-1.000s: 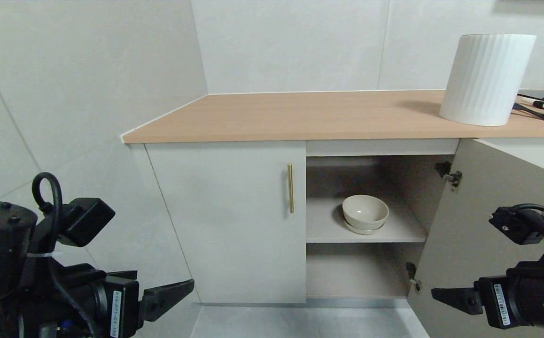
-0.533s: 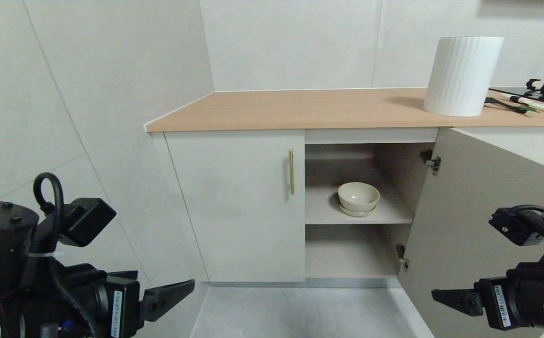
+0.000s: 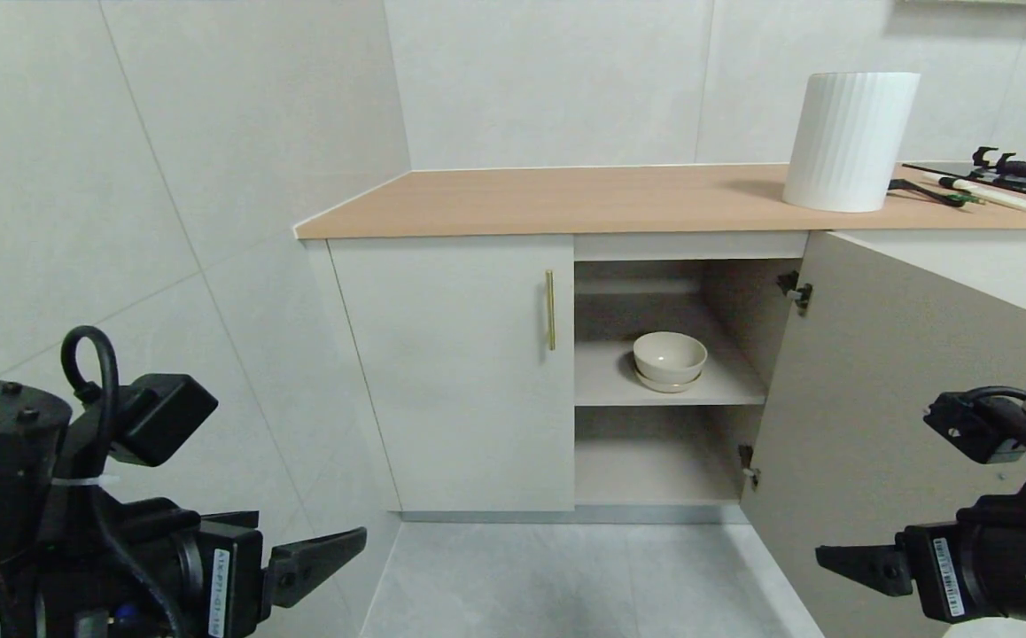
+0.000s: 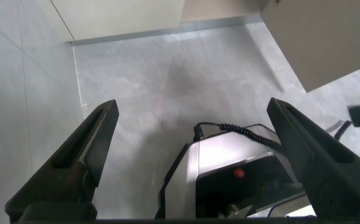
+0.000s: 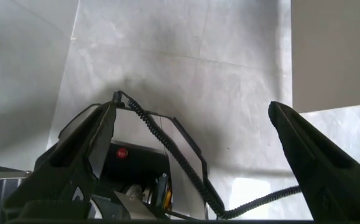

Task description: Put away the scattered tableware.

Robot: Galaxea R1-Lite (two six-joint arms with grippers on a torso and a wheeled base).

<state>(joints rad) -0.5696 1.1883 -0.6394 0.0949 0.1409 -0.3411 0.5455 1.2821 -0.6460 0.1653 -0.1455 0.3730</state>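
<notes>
Bowl (image 3: 670,356) on its plate (image 3: 668,385), upper shelf (image 3: 730,385) of the open cabinet (image 3: 451,372), ahead of and above both arms. L gripper (image 4: 192,109) and R gripper (image 5: 191,109) spread wide, empty, low. Door (image 3: 876,381) hangs open just beside R arm, so prob. R's job.

A cream bowl (image 3: 670,355) sits upright on a matching plate (image 3: 668,386) on the upper cabinet shelf (image 3: 606,377).

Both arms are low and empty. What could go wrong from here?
1. The open grey cabinet door hangs close to the right gripper; a swing or a drive forward could strike it.
2. The beige round bowl sits on a small beige plate on the upper cabinet shelf; adding tableware there could knock the stack.
</notes>
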